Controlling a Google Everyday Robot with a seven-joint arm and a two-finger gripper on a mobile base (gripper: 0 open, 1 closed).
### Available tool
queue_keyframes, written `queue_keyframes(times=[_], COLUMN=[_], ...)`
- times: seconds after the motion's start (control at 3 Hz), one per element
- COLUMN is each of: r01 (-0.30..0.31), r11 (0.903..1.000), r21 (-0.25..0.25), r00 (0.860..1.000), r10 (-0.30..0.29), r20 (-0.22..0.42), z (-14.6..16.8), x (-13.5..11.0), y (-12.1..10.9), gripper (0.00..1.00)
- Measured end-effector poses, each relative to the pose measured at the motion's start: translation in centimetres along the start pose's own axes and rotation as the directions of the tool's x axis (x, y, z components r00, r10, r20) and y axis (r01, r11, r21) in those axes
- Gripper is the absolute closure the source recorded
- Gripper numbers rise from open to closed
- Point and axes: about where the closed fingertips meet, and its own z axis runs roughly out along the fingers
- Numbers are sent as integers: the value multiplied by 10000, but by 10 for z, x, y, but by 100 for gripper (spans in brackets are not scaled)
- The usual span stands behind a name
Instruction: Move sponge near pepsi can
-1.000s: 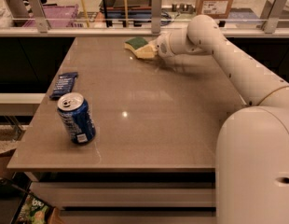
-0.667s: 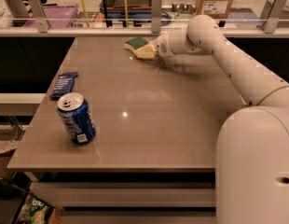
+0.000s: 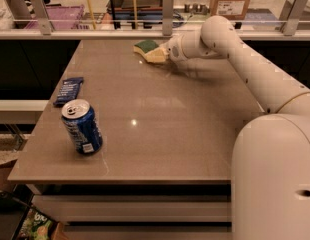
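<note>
The sponge [image 3: 149, 50], pale yellow with a dark green top, lies near the far edge of the table [image 3: 175, 129], a little right of its middle. My gripper [image 3: 167, 52] is at the sponge's right end and hides that end, with the white arm reaching in from the right. The pepsi can [image 3: 82, 126], blue with a silver top, stands upright at the table's front left, far from the sponge and the gripper.
A flat dark blue packet [image 3: 68, 90] lies by the left edge, behind the can. A rail with metal posts [image 3: 167, 6] runs along the back of the table. Beyond it stand a cardboard box [image 3: 234, 1] and a purple crate [image 3: 54, 16].
</note>
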Motion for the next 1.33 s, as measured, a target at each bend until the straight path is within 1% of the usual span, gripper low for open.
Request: queue_keyframes(times=[1.33], r01=[0], r11=[10000], r21=[-2], r00=[10000], r10=[0], r20=[-4], z=[0], x=[0], y=[0], gripper=[100])
